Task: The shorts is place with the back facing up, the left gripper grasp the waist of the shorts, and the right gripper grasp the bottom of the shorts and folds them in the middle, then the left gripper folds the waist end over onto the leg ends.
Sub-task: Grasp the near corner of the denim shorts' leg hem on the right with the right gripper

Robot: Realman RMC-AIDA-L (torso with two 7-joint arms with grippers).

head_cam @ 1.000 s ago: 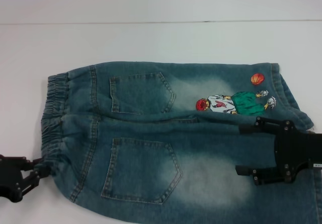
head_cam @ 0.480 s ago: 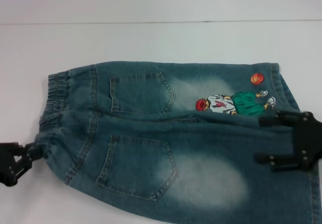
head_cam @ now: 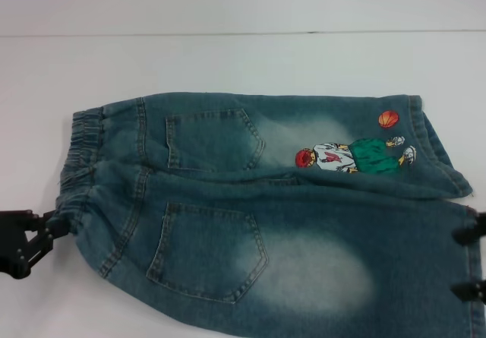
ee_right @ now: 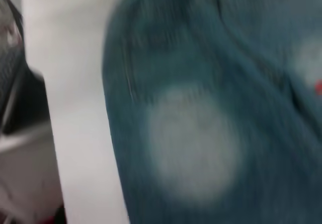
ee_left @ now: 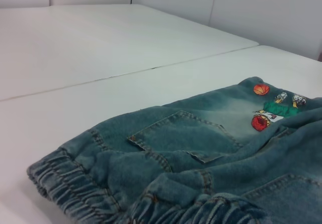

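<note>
Your shorts (head_cam: 266, 216) lie back up on the white surface (head_cam: 228, 57), filling the middle and lower frame, waistband at left and leg ends at right, ready for the lengthwise fold. Your left gripper (head_cam: 47, 232), at lower left, pinches the near waist corner. Your right gripper (head_cam: 471, 258) is cut off at the right edge; I cannot tell its state, and its wrist view is blurred.

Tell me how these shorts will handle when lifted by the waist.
Likely floppy: the shorts already wrinkle and bunch at the waist. Probably a bit heavy, being thick denim. The left hand should expect sagging.
</note>
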